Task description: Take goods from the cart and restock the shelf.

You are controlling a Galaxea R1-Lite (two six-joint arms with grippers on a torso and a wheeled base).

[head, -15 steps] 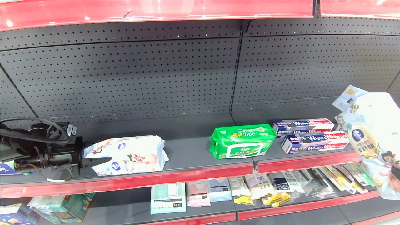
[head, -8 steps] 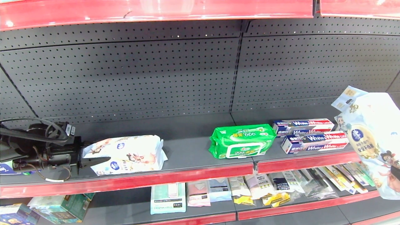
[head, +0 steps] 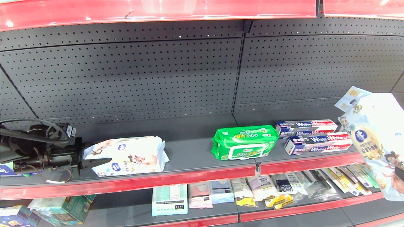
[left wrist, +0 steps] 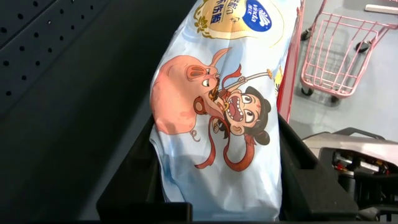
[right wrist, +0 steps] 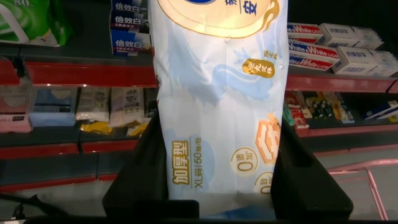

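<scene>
Left hand [head: 94,161]: closed around one end of the left bag [head: 132,155], one finger on each side of it
Left bag: lies flat on the middle shelf [head: 195,151] at its left part, long side along the red front lip, well apart from the green wipes [head: 244,142]
Right hand [right wrist: 217,186]: clamped on the lower end of the right bag [head: 377,142], which hangs upright in the air in front of the shelf's right end, near the toothpaste boxes [head: 317,138]
Step, as I judge it: setting down the left bag, with the right one waiting its turn
How to do it well: open the left hand only as wide as you need, then draw it straight back along the shelf so the fingers do not drag the soft bag toward the lip
Right side: keep that bag steady and off the toothpaste boxes; the bare stretch between the left bag and the green wipes looks the likeliest spot for it
Risk: the bags are soft and slippery, so a tilted release could let one slide over the front lip
Hard to make out: whether the left bag's whole weight rests on the shelf, since its underside and the far finger are hidden
Cut off: the right bag runs past the head view's edge
Cart [left wrist: 339,53]: you cannot see what is left inside it
</scene>
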